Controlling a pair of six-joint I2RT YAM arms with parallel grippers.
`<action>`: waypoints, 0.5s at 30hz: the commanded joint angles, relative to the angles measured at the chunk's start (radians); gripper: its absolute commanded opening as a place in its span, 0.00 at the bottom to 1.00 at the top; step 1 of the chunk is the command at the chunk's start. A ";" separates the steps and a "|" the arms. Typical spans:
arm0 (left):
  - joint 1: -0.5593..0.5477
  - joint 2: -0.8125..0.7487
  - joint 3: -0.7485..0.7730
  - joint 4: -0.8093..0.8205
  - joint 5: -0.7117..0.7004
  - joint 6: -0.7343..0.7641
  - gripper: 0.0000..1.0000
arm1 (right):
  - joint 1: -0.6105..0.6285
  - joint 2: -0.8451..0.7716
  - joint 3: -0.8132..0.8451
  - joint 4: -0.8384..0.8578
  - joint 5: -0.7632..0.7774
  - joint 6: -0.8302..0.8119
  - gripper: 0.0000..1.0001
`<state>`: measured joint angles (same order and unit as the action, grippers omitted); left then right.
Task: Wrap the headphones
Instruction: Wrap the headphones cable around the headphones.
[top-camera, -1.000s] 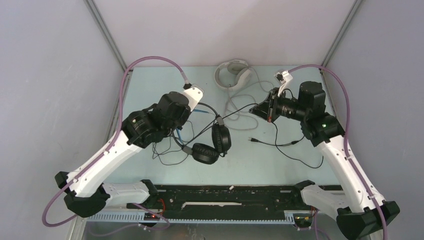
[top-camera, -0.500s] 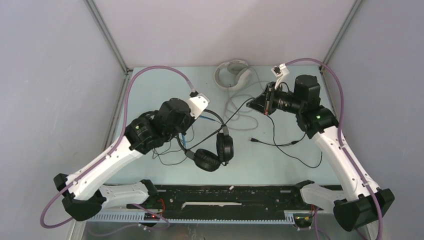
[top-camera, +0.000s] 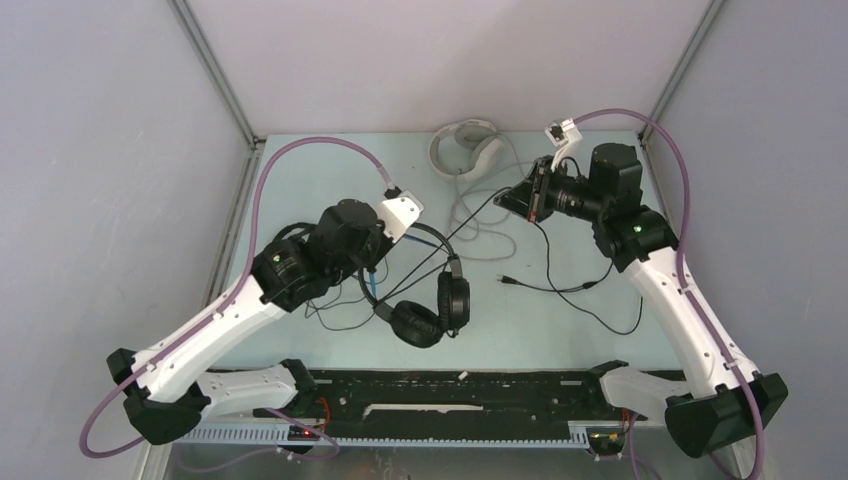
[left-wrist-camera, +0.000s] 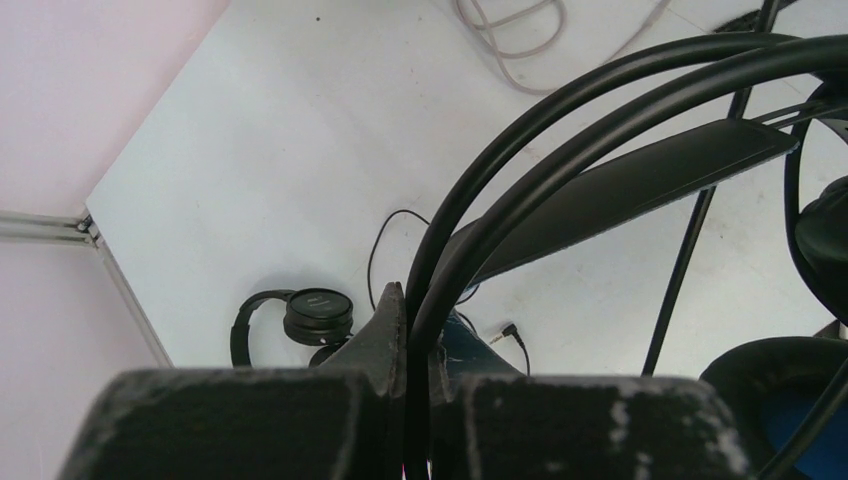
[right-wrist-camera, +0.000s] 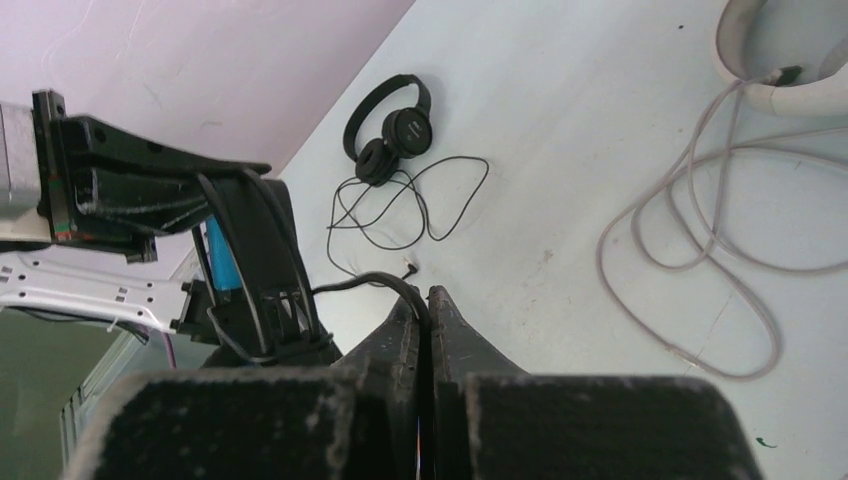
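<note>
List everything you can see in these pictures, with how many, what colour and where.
bulky black over-ear headphones with a blue-lined headband: one, black and blue, near the table's middle, headband in the left hand
black cord: one, black, running from those headphones to the right hand
white-grey over-ear corded headphones: one, white-grey, far edge, cord lying in loose loops
small thin black on-ear headphones: one, black, left part of the table, cord loose beside them
pale blue tabletop: one, under everything
left hand: one, black, shut on the headband
right hand: one, black, shut on the black cord
</note>
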<state>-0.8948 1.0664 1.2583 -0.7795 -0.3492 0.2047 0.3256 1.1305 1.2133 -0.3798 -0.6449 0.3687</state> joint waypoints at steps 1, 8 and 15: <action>-0.004 -0.027 -0.024 0.028 0.054 0.027 0.00 | -0.015 0.021 0.082 0.042 0.104 0.039 0.00; -0.005 0.005 -0.009 -0.002 -0.015 0.010 0.00 | -0.019 0.021 0.084 0.032 0.097 0.084 0.00; -0.004 0.038 0.017 -0.030 -0.167 -0.061 0.00 | -0.017 -0.024 0.088 -0.019 0.063 0.077 0.00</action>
<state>-0.8967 1.0962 1.2499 -0.7662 -0.4049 0.1921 0.3225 1.1580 1.2392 -0.4118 -0.5949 0.4381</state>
